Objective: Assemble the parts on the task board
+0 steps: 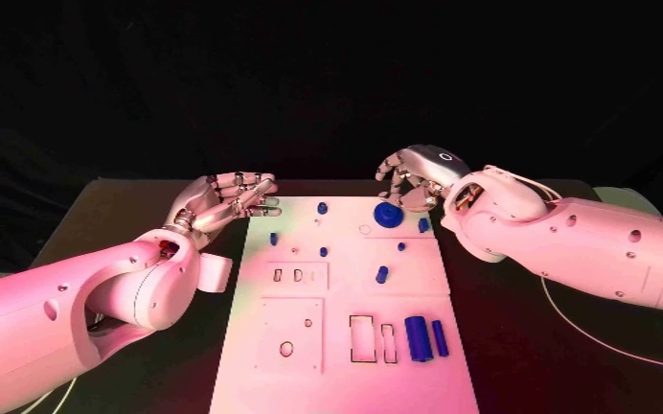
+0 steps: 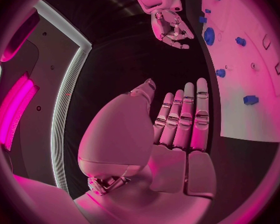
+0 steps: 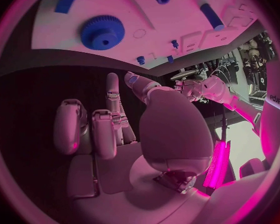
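The board (image 1: 346, 337) lies mid-table. The blue gear (image 1: 388, 214) sits at its far end, small pegs (image 1: 381, 274) nearer its middle, and two long bars (image 1: 425, 338) at its near right. The left hand (image 1: 228, 198) hovers off the board's far left corner, fingers spread, empty. The right hand (image 1: 419, 176) hangs just beyond the gear, fingers curled, holding nothing.
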You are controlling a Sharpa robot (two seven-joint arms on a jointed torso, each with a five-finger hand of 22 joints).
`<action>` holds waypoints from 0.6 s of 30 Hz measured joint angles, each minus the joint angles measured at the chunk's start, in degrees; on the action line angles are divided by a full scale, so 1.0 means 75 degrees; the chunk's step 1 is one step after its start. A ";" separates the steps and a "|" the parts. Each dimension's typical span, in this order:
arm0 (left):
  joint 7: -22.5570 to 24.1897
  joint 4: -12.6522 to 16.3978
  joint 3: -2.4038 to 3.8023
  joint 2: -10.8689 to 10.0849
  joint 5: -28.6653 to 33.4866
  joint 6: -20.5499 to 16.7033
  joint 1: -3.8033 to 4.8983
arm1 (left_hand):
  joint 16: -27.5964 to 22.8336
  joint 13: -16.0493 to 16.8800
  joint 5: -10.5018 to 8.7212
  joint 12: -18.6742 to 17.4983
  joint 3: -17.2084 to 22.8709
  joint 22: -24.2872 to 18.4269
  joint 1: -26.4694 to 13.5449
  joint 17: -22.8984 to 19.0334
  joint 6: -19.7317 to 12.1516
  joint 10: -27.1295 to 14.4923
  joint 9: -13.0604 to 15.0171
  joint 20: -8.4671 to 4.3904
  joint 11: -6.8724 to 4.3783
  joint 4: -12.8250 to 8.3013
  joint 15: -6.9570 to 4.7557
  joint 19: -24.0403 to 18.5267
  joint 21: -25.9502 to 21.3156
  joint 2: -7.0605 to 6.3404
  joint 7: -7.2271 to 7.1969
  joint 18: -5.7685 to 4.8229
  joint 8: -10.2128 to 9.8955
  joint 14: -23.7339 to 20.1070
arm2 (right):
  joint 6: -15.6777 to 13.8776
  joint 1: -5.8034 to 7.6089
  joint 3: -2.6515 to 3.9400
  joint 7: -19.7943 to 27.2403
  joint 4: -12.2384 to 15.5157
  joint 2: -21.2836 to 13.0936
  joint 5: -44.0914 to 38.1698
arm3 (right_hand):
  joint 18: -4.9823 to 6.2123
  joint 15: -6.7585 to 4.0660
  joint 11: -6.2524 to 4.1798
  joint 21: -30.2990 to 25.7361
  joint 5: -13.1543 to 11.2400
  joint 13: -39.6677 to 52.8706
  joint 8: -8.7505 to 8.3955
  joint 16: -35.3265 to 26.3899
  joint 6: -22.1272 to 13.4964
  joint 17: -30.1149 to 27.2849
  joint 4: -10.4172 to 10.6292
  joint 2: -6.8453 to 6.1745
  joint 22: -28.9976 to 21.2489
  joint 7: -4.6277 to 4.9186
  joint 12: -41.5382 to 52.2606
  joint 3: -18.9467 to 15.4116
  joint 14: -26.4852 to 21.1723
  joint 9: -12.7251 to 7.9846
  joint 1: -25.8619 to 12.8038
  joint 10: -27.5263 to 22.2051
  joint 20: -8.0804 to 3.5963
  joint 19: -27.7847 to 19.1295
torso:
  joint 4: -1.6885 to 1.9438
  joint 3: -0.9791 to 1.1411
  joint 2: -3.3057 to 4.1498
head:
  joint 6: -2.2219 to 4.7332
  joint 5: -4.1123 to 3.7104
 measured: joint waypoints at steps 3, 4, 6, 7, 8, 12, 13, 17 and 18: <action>-0.0001 -0.0014 0.0000 0.0007 0.0006 0.0005 0.0000 | 0.0000 0.0000 0.0000 0.0000 0.0000 0.0000 0.0000 0.0000 -0.0028 0.0000 0.0000 0.0000 0.0000 0.0000 0.0000 0.0000 0.0000 0.0000 -0.0028 0.0000 0.0000 0.0000 | 0.0283 0.0006 0.0000 -0.0014 0.0072 -0.0241 0.0351 | -0.0119 0.0002 0.0089 0.0199 0.0124 0.4402 0.0381 0.0211 -0.0486 0.0003 0.0282 0.0040 0.0177 0.0050 0.4210 -0.0559 -0.0002 0.0312 0.0043 -0.0316 0.0060 0.0137 | -0.0038 0.0010 -0.0003 | 0.0004 -0.0012; -0.0001 -0.0018 0.0000 0.0009 0.0008 0.0006 0.0000 | 0.0000 0.0000 0.0000 0.0000 0.0000 0.0000 0.0000 0.0000 -0.0028 0.0000 0.0000 0.0000 0.0000 0.0000 0.0000 0.0000 0.0000 0.0000 -0.0028 0.0000 0.0000 0.0000 | 0.0372 0.0006 0.0000 -0.0015 0.0081 -0.0294 0.0433 | -0.0118 0.0006 0.0122 0.0204 0.0124 0.5205 0.0489 0.0239 -0.0584 0.0003 0.0394 0.0092 0.0184 0.0081 0.5100 -0.0670 -0.0005 0.0384 -0.0009 -0.0227 0.0069 0.0146 | -0.0057 0.0014 -0.0003 | 0.0005 -0.0013; -0.0001 -0.0025 0.0000 0.0015 0.0013 0.0009 0.0000 | 0.0000 0.0000 0.0000 0.0000 0.0000 0.0000 0.0000 0.0000 -0.0028 0.0000 0.0000 0.0000 0.0000 0.0000 0.0000 0.0000 0.0000 0.0000 -0.0028 0.0000 0.0000 0.0000 | 0.0535 0.0005 -0.0001 -0.0015 0.0085 -0.0372 0.0558 | -0.0118 0.0066 0.0160 0.0204 0.0124 0.6169 0.0634 0.0260 -0.0731 0.0003 0.0541 0.0109 0.0185 0.0126 0.6106 -0.0886 -0.0004 0.0473 -0.0026 -0.0010 0.0084 0.0160 | -0.0083 0.0022 -0.0003 | -0.0002 -0.0014; -0.0002 -0.0030 -0.0001 0.0020 0.0015 0.0012 0.0000 | 0.0000 0.0000 0.0000 0.0000 0.0000 0.0000 0.0000 0.0000 -0.0028 0.0000 0.0000 0.0000 0.0000 0.0000 0.0000 0.0000 0.0000 0.0000 -0.0028 0.0000 0.0000 0.0000 | 0.0634 0.0001 -0.0002 -0.0015 0.0080 -0.0404 0.0622 | -0.0118 0.0115 0.0181 0.0204 0.0123 0.6458 0.0704 0.0276 -0.0806 0.0003 0.0605 0.0109 0.0185 0.0146 0.6513 -0.1003 -0.0003 0.0510 -0.0026 0.0129 0.0097 0.0174 | -0.0094 0.0028 -0.0003 | -0.0005 -0.0015; -0.0002 -0.0034 -0.0001 0.0025 0.0016 0.0014 0.0000 | 0.0000 0.0000 0.0000 0.0000 0.0000 0.0000 0.0000 0.0000 -0.0028 0.0000 0.0000 0.0000 0.0000 0.0000 0.0000 0.0000 0.0000 0.0000 -0.0028 0.0000 0.0000 0.0000 | 0.0700 -0.0003 -0.0004 -0.0016 0.0069 -0.0416 0.0662 | -0.0118 0.0116 0.0194 0.0211 0.0153 0.6536 0.0750 0.0276 -0.0845 0.0003 0.0654 0.0113 0.0185 0.0173 0.6723 -0.1068 -0.0003 0.0535 -0.0021 0.0204 0.0102 0.0179 | -0.0101 0.0031 -0.0003 | -0.0006 -0.0015; -0.0002 -0.0045 -0.0001 0.0035 0.0023 0.0021 0.0000 | 0.0000 0.0000 0.0000 0.0000 0.0000 0.0000 0.0000 0.0006 -0.0028 0.0000 0.0000 0.0000 0.0000 0.0000 0.0000 0.0000 0.0000 0.0000 -0.0028 0.0000 0.0000 0.0000 | 0.0925 -0.0020 -0.0010 -0.0018 -0.0030 -0.0371 0.0784 | -0.0119 0.0160 0.0242 0.0298 0.0164 0.6593 0.0874 0.0359 -0.1005 0.0002 0.0796 0.0221 0.0184 0.0209 0.7350 -0.1318 -0.0012 0.0599 0.0087 0.0502 0.0178 0.0255 | -0.0111 0.0034 -0.0003 | -0.0007 -0.0021; -0.0003 -0.0047 -0.0001 0.0038 0.0025 0.0023 0.0000 | 0.0000 0.0000 0.0000 0.0000 0.0000 0.0000 0.0000 0.0006 -0.0028 0.0000 0.0000 0.0000 0.0000 0.0000 0.0000 0.0000 0.0000 0.0000 -0.0028 0.0000 0.0000 0.0000 | 0.0964 -0.0026 -0.0012 -0.0020 -0.0070 -0.0340 0.0806 | -0.0119 0.0169 0.0240 0.0321 0.0164 0.6593 0.0895 0.0375 -0.1005 0.0002 0.0810 0.0250 0.0184 0.0209 0.7409 -0.1354 -0.0004 0.0603 0.0116 0.0517 0.0178 0.0255 | -0.0108 0.0034 -0.0001 | -0.0008 -0.0025; -0.0003 -0.0057 -0.0001 0.0051 0.0031 0.0032 0.0000 | 0.0000 0.0000 0.0000 0.0000 0.0000 0.0001 0.0000 0.0006 -0.0028 0.0000 0.0000 0.0000 0.0000 0.0000 0.0000 0.0000 0.0000 0.0000 -0.0028 0.0000 0.0000 0.0000 | 0.1093 -0.0073 -0.0024 -0.0027 -0.0227 -0.0174 0.0873 | -0.0119 0.0169 0.0240 0.0321 0.0196 0.6593 0.0925 0.0375 -0.1069 0.0002 0.0856 0.0252 0.0184 0.0218 0.7514 -0.1401 -0.0004 0.0611 0.0118 0.0516 0.0179 0.0255 | -0.0098 0.0033 0.0002 | -0.0019 -0.0033; -0.0004 -0.0064 -0.0001 0.0054 0.0032 0.0035 0.0000 | 0.0000 0.0000 0.0000 0.0000 0.0000 0.0000 0.0000 0.0006 -0.0028 0.0000 0.0000 0.0000 0.0000 0.0000 0.0000 0.0000 0.0000 0.0000 -0.0028 0.0000 0.0000 0.0000 | 0.1121 -0.0098 -0.0027 -0.0029 -0.0273 -0.0118 0.0881 | -0.0118 0.0169 0.0240 0.0321 0.0196 0.6593 0.0925 0.0375 -0.1069 0.0002 0.0856 0.0280 0.0184 0.0218 0.7514 -0.1401 -0.0004 0.0611 0.0146 0.0516 0.0179 0.0255 | -0.0094 0.0032 0.0004 | -0.0024 -0.0035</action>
